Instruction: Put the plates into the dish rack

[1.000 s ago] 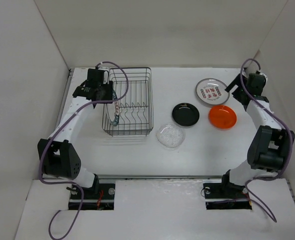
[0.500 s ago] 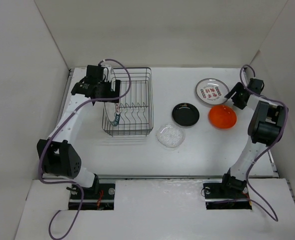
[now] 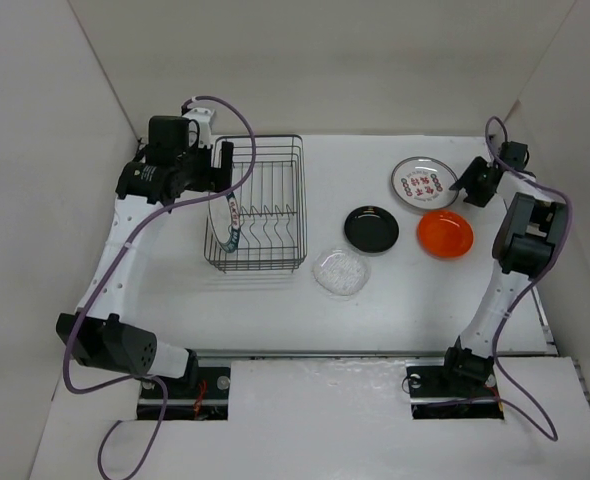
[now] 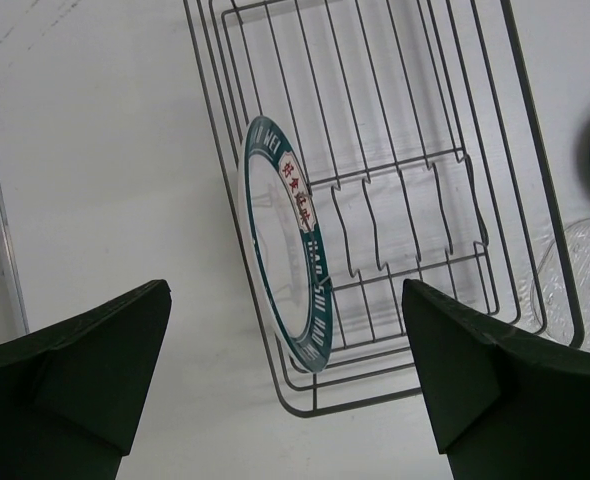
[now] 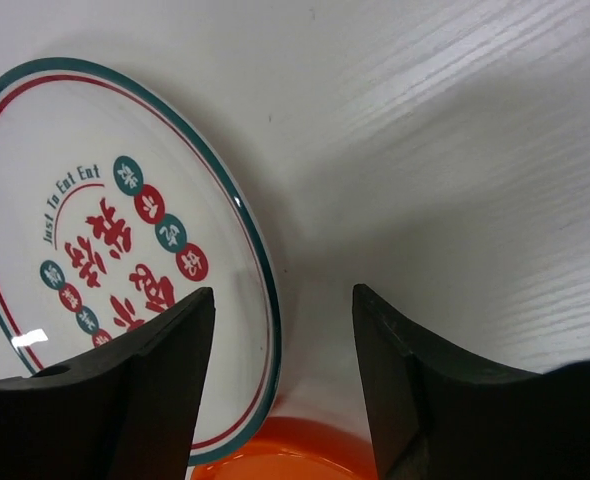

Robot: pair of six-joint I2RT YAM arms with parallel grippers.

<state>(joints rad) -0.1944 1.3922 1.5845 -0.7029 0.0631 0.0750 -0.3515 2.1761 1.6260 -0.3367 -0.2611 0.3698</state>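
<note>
At the far left, the left gripper (image 4: 285,292) hangs above the rack's left end, its jaws spread wide with nothing between them. Below it the rimmed plate (image 4: 290,260) stands on edge inside the rack (image 3: 300,200), at the left end against the side wires, tilted and free of the fingers (image 4: 75,370). The rest of the rack, with its upright tines, holds no other plate. The rack sits on the white table (image 3: 375,300), towards its far left.

Right of the rack's near corner, the glass plate (image 3: 340,271) lies flat on the table. Just beyond it, to the right and a little farther away, lies the black plate (image 3: 371,228). Farther right, the lettered plate (image 5: 105,260) lies flat near the far edge, and the orange plate (image 3: 445,233) lies just nearer than it, their rims close together.

The right gripper (image 5: 285,295) is low at the right rim of the lettered plate, its jaws parted and holding nothing, one finger over the plate's rim and the other over bare table
</note>
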